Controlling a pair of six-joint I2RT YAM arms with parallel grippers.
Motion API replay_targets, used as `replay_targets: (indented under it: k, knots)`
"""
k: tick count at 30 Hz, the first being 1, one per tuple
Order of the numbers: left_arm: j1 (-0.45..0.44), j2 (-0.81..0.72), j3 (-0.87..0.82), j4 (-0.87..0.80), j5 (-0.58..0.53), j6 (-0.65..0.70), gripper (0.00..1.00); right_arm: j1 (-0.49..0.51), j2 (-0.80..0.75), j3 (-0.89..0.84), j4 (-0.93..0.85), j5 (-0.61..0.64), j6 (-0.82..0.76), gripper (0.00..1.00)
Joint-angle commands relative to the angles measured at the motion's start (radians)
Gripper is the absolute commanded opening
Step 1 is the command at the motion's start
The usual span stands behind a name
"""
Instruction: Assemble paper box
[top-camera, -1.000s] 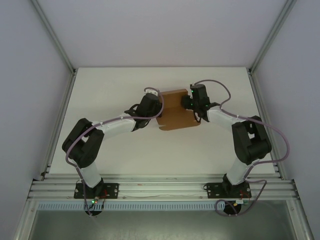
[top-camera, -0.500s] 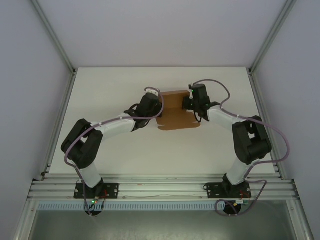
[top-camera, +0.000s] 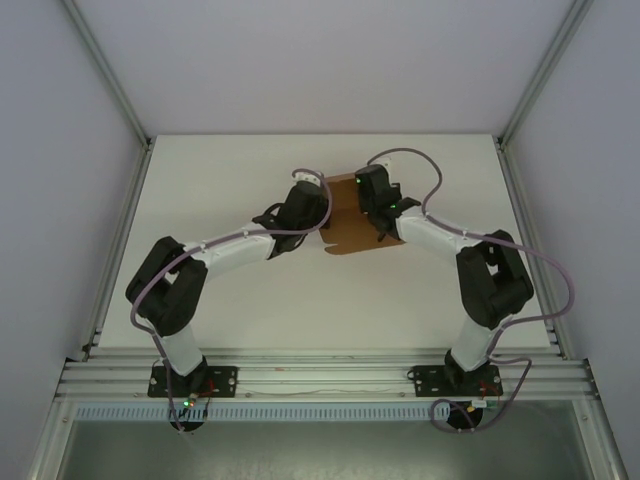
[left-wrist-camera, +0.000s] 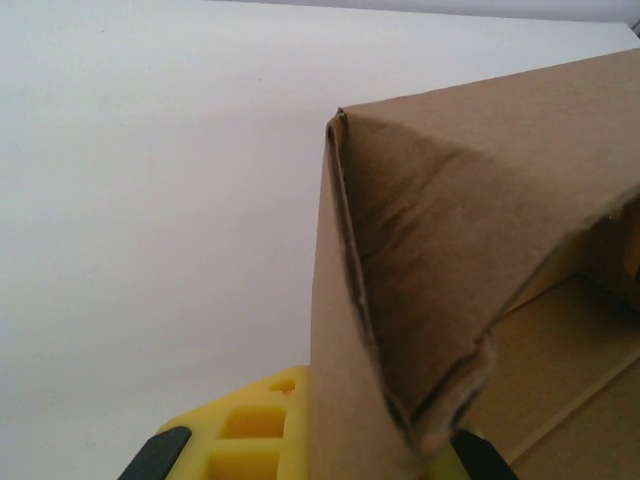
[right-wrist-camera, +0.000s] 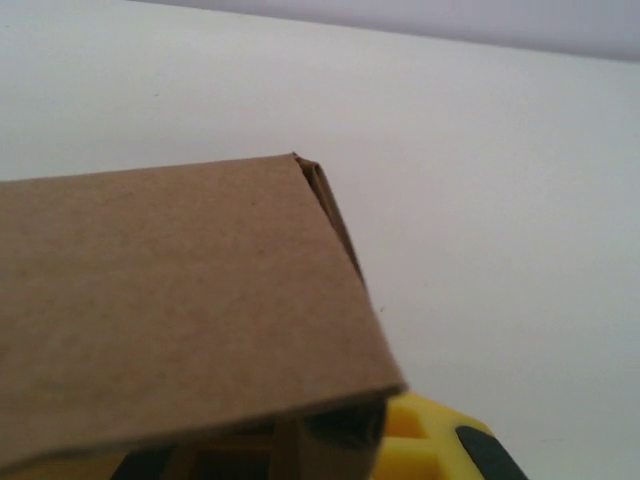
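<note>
White table (top-camera: 330, 300), arm bases at my near edge, and further out toward the middle I see the partly folded paper box (top-camera: 348, 235), left gripper (top-camera: 322, 212) clamped on its left side, right gripper (top-camera: 366, 200) pinched on its right panel.

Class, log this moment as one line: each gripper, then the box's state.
left gripper: shut on paper box | right gripper: shut on paper box | state: partly folded

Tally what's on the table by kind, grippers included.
Paper box: 1
Grippers: 2, the left gripper and the right gripper, each shut on the paper box
Total: 3
</note>
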Motion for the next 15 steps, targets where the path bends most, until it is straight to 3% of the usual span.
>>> replay_targets:
  k: [1,5,9,12,15]
  knots:
    - [0.011,-0.008,0.016,-0.062,-0.093,-0.001,0.0,-0.047,0.049,-0.021,-0.063,0.363,-0.107,0.0]
    - [0.011,-0.004,0.013,-0.053,-0.091,0.004,0.0,-0.046,0.053,-0.021,-0.043,0.338,-0.098,0.0]
    - [0.011,0.013,0.002,-0.018,-0.072,0.012,0.0,-0.048,-0.006,-0.067,0.058,0.041,-0.02,0.11]
    - [0.011,0.022,-0.002,-0.003,-0.061,0.019,0.0,-0.049,-0.064,-0.147,0.231,-0.147,0.034,0.14]
    - [0.011,0.024,-0.014,0.018,-0.048,0.029,0.0,-0.062,-0.103,-0.196,0.344,-0.379,0.042,0.32]
